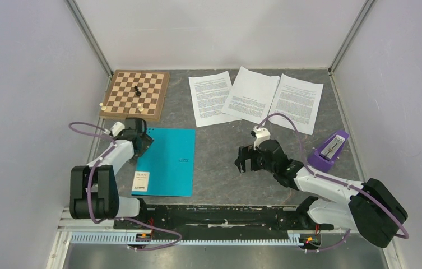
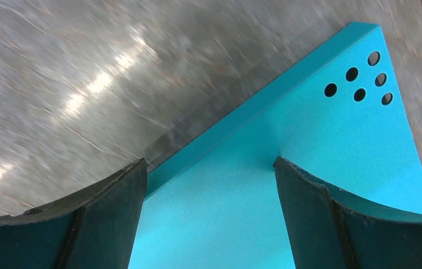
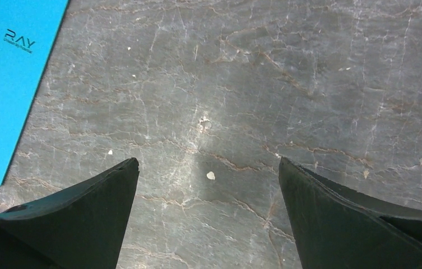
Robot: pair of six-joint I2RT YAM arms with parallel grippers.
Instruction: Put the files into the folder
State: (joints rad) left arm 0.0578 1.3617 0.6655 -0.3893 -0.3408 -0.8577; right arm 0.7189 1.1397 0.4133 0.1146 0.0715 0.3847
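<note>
Top external view: a teal rectangular folder (image 1: pixel 166 161) lies closed and flat at seven o'clock on the grey marbled surface (image 1: pixel 219 168), with a white label at its near left corner. The files (image 1: pixel 251 94), three white printed paper sheets, lie fanned and overlapping at twelve to one o'clock, well apart from it. The left fingers (image 2: pixel 304 196) are spread wide over the folder's punched far left corner, gripping nothing. The right fingers (image 3: pixel 102 196) hang wide open above the surface at the folder's three o'clock.

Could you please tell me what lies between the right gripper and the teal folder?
Nothing but bare grey tabletop lies between the right gripper and the folder; the top view and the right wrist view both show it.
</note>
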